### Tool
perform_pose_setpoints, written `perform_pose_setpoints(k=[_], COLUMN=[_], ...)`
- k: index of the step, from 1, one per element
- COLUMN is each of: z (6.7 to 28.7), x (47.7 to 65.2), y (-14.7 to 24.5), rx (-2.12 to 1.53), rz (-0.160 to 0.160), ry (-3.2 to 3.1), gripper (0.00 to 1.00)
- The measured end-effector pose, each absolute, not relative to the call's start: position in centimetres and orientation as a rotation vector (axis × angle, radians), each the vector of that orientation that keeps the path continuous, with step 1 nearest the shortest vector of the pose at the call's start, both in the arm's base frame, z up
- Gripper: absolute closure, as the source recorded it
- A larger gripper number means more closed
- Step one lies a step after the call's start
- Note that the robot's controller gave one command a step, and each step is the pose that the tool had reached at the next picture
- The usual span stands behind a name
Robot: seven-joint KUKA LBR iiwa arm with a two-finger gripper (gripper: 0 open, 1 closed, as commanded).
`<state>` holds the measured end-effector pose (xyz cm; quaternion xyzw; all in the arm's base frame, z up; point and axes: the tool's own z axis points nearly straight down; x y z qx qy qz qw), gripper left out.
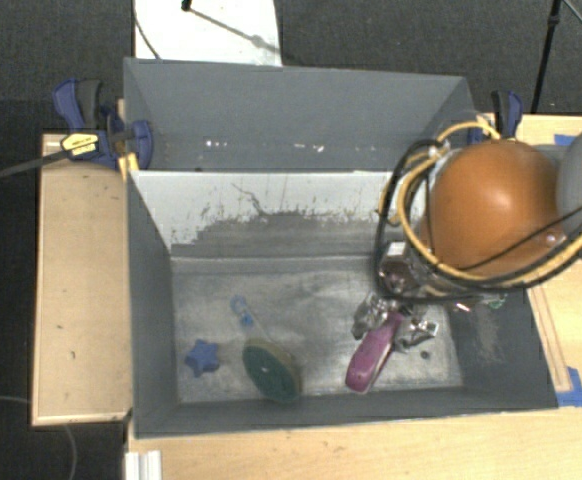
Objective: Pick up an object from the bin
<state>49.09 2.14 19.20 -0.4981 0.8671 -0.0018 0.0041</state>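
My gripper (396, 320) is low over the right part of the bin floor, under the orange dome. A purple oblong thing (369, 359), like a handle or small brush, lies slanted just below the metal fingers, its upper end reaching up between them. Whether the fingers press on it I cannot make out.
A dark green round disc (271, 370) lies near the front wall at the middle. A small blue star-shaped piece (203, 357) sits at the front left, and a little light-blue bit (242, 312) is behind it. The arm and cables cover the bin's right side.
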Motion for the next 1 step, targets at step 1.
perform_pose_setpoints(k=[1], z=[29.48], x=[49.31], y=[1.85], rx=[-1.576], rz=[-0.007], ry=[2.707], gripper=[1.0])
